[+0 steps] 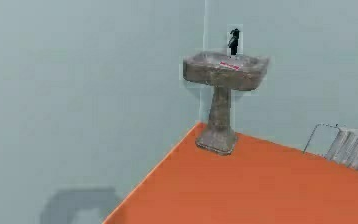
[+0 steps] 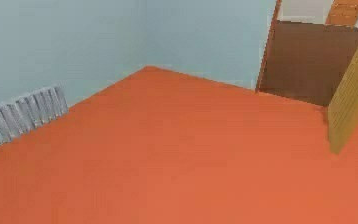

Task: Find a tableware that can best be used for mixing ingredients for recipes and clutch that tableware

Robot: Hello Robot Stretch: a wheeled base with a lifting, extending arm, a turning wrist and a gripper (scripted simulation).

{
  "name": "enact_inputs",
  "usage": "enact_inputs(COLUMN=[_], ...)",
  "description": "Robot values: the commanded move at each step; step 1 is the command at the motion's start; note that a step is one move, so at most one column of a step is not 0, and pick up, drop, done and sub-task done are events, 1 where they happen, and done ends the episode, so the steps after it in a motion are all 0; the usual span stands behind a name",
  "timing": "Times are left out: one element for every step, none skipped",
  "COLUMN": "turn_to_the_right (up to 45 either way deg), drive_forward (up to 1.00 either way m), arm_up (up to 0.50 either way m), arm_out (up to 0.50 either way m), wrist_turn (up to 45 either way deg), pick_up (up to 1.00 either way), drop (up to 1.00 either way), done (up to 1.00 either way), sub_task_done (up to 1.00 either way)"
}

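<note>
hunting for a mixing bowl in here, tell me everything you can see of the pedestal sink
The mottled grey-brown, stone-looking pedestal sink stands upright against the pale blue wall near a corner. Its wide shallow basin sits on a narrower column flaring into a foot on the orange floor. A small dark tap rises from its back rim. Whether anything lies in the basin cannot be told.

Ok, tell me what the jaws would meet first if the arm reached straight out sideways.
Probably nothing near: in the arm side view that line crosses bare orange floor up to the pale blue wall. The radiator and the wooden door lie well to either side, though depth is unclear.
</note>
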Motion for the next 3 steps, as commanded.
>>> enact_inputs(turn_to_the_right=[45.0,45.0,21.0], drive_forward=[0.0,0.0,0.0], arm_up=[0.0,0.0,0.0], arm_out=[0.0,0.0,0.0], wrist_turn=[0.0,0.0,0.0], pick_up=[0.0,0.0,0.0], drop=[0.0,0.0,0.0], done=[0.0,0.0,0.0], sub_task_done=[0.0,0.0,0.0])
